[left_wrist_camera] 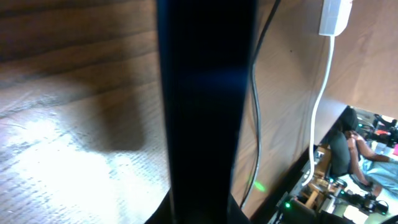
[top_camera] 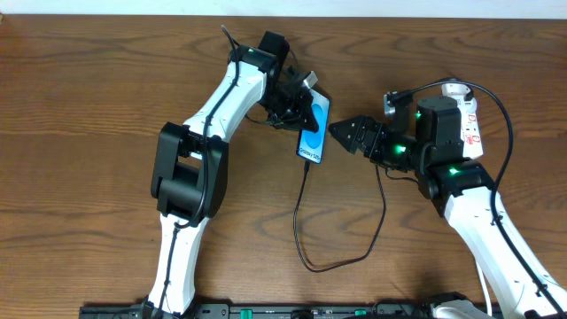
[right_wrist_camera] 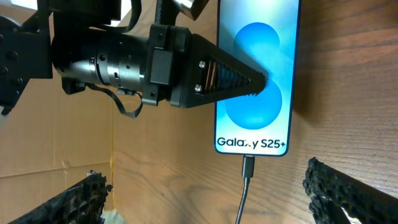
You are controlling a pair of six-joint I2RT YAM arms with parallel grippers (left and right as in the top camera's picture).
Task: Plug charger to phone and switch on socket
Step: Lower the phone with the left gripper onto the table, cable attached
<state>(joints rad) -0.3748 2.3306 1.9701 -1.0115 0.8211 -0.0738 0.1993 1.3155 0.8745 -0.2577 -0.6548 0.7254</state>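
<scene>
On the wood-grain table (top_camera: 89,89), my left tool (top_camera: 307,103) clamps the slim phone (top_camera: 315,133), thin black charger (top_camera: 297,213) plugged in; right tool (top_camera: 339,133) released.

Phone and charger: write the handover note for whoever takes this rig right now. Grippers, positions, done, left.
Left gripper: shut on the phone, one finger across the screen.
Right gripper: open, holding nothing, close beside the phone.
Charger: plugged into the phone's bottom edge, with its cable trailing away in a loop.
Power strip: by the right arm, partly hidden under it.
Done: charger plugged into the phone.
Left: switch on the power strip. The switch position can't be read from these views.
</scene>
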